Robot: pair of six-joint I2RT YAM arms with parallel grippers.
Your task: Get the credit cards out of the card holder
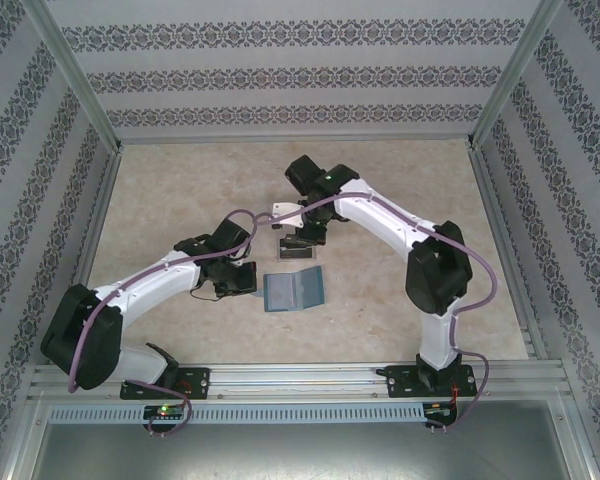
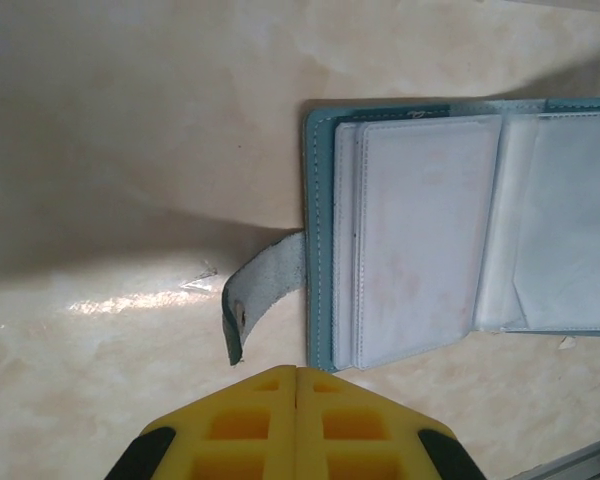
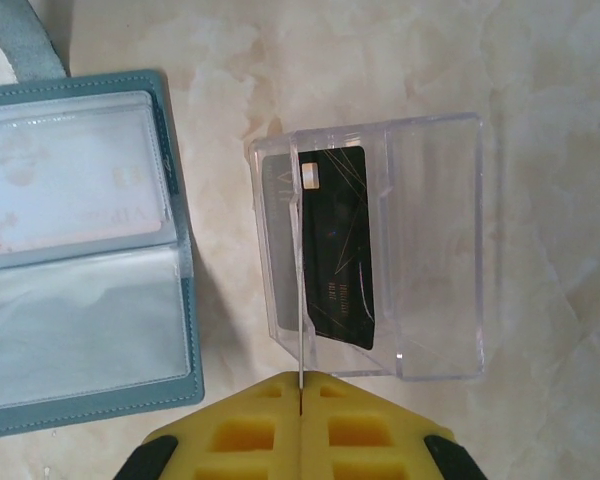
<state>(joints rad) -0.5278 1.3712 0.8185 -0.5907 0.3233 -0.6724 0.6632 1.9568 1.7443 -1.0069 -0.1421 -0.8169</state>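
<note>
The card holder (image 1: 293, 290) lies open on the tabletop (image 3: 540, 120) between the arms, clear sleeves up, its tab (image 2: 265, 290) curling free. Just beside it sits a clear tray (image 3: 435, 240) with a dark card (image 3: 338, 250) inside. The right pincer (image 3: 300, 385) is closed and looks to be pinching a thin pale card (image 3: 298, 300) edge-on over the tray; it could catch a divider and twist loose. The left pincer (image 2: 296, 375), closed on nothing, hovers near the tab, so a tug could drag the unpinned holder.
</note>
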